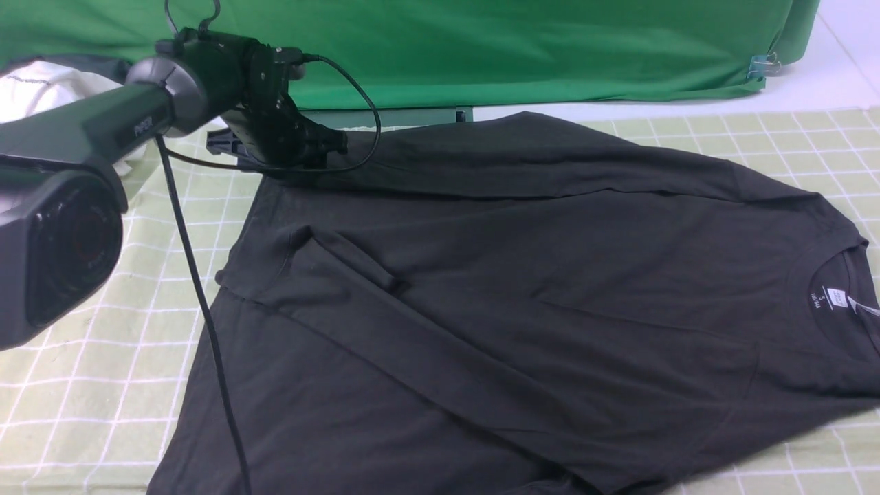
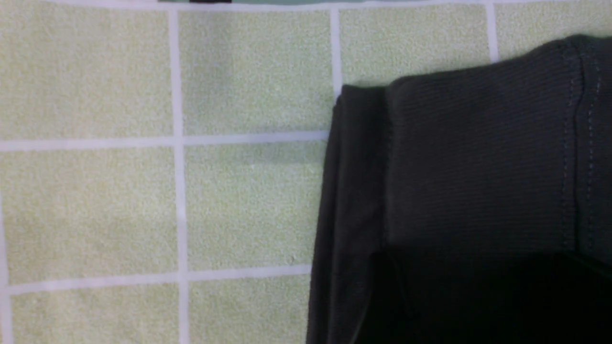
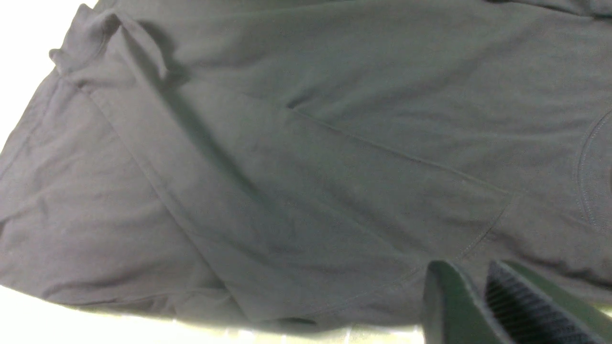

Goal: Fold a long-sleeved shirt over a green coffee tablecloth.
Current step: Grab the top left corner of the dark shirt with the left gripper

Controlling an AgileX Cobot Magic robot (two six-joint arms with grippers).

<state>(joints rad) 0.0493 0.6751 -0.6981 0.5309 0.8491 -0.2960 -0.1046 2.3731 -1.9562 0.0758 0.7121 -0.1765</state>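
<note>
black right claw (image 3: pixel 471 274) barely apart, empty, over the long-sleeved shirt (image 3: pixel 306 143)

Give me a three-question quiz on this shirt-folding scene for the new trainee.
1. Multiple choice: what lies directly under the long-sleeved shirt?
A. a bare wooden table
B. the green coffee tablecloth
C. a white towel

2. True or false: in the front view, the shirt's neck label is at the robot's left.

3. Short answer: which arm reaches over the shirt's far corner in the front view?

Key
1. B
2. False; it is at the robot's right.
3. The left arm
</note>
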